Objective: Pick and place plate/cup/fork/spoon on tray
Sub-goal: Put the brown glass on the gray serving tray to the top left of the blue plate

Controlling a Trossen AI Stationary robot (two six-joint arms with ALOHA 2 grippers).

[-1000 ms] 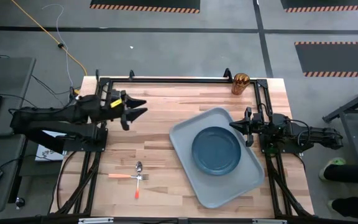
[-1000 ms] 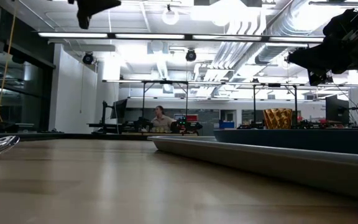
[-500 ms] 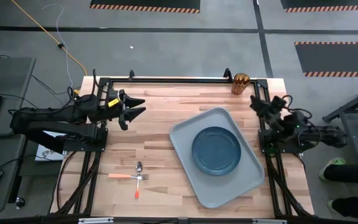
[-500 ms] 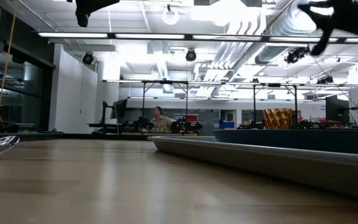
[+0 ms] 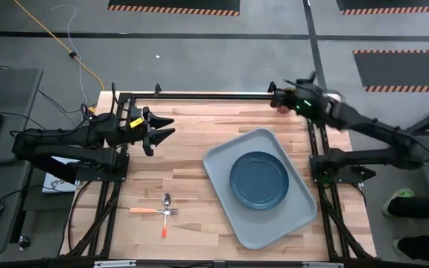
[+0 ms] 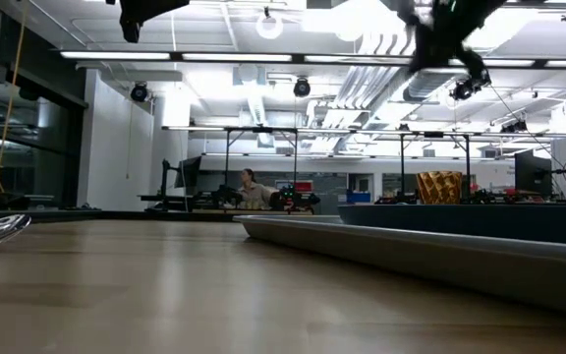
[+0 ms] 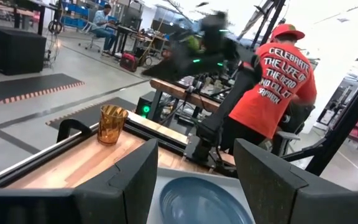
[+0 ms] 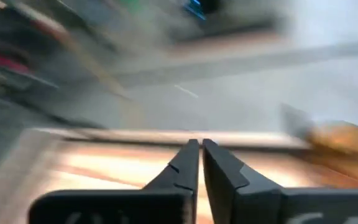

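Note:
The dark blue plate (image 5: pixel 259 180) lies flat on the pale tray (image 5: pixel 222 165) at the table's right. The amber cup (image 7: pixel 111 123) stands upright at the far right edge; in the high view my right arm covers most of it. The fork (image 5: pixel 146 211) and the spoon (image 5: pixel 167 201) lie crossed on the wood near the front left. My right gripper (image 5: pixel 275 92) is shut and empty, above the far edge next to the cup. My left gripper (image 5: pixel 164 128) is open and empty over the table's left part.
A black metal frame (image 5: pixel 199 94) runs along the table's far edge and sides. A person in a red shirt (image 7: pixel 284 81) stands beyond the right side. Bare wood (image 5: pixel 192 141) lies between the left gripper and the tray.
My right gripper has risen from beside the tray's right rim and swung fast toward the table's far edge, ending over the cup's place and pointing toward the left. The left arm and all tableware have stayed put.

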